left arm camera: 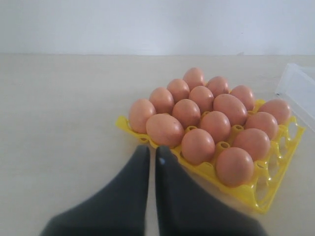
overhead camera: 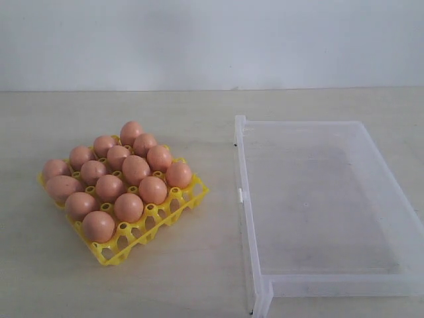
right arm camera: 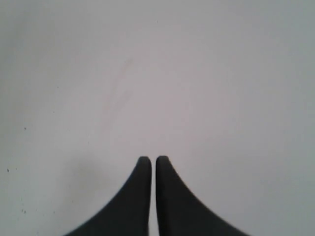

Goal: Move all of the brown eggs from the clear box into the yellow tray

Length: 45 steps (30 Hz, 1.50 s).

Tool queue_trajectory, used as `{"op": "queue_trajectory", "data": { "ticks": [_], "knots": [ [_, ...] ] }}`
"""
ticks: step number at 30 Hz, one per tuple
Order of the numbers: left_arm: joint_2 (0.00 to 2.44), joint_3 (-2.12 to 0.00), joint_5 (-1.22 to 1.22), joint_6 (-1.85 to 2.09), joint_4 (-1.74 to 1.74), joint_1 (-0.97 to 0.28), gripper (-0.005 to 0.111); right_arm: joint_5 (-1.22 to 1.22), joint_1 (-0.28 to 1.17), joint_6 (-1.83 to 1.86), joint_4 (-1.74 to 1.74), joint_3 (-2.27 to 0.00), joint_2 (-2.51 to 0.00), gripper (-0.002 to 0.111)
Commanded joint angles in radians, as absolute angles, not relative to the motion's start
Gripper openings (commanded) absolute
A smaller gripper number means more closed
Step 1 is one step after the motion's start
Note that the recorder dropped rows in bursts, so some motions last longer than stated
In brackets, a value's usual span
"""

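The large, shallow transparent plastic box point(overhead camera: 244, 199) is set on the right of the table point(overhead camera: 199, 278), apart from the square yellow lattice egg tray point(overhead camera: 140, 230), in whose cups the oval orange-brown eggs point(overhead camera: 136, 169) are seated. The left gripper point(left arm camera: 152, 150), raised well short of the tray, and the right gripper point(right arm camera: 153, 160) are each pinched together on nothing.
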State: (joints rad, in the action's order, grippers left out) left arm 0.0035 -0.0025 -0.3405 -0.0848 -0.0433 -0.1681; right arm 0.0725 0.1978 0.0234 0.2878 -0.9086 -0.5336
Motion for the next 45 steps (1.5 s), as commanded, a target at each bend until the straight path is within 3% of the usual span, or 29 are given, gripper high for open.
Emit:
{"op": "queue_trajectory", "data": {
  "ticks": [1, 13, 19, 28, 41, 45],
  "knots": [
    [0.000, 0.000, -0.337, -0.086, -0.041, -0.173, 0.004, 0.070, 0.198, 0.409, -0.193, -0.725, -0.531, 0.000],
    [0.000, 0.000, -0.337, -0.086, -0.041, -0.173, 0.004, 0.310, 0.178, 0.332, -0.338, 0.000, -0.392, 0.000],
    [0.000, 0.000, -0.337, -0.086, -0.041, -0.173, 0.004, 0.089, 0.162, 0.480, -0.485, 0.000, -0.327, 0.000],
    [0.000, 0.000, -0.337, -0.086, -0.041, -0.173, 0.004, -0.383, -0.127, 0.471, -0.406, 0.000, 0.000, 0.000],
    [0.000, 0.000, -0.337, -0.086, -0.041, -0.173, 0.004, -0.400, -0.161, 0.317, -0.394, 0.000, -0.011, 0.000],
    [0.000, 0.000, -0.337, -0.086, -0.041, -0.173, 0.004, -0.342, -0.159, 0.061, -0.068, 0.000, -0.011, 0.000]
  ]
}}
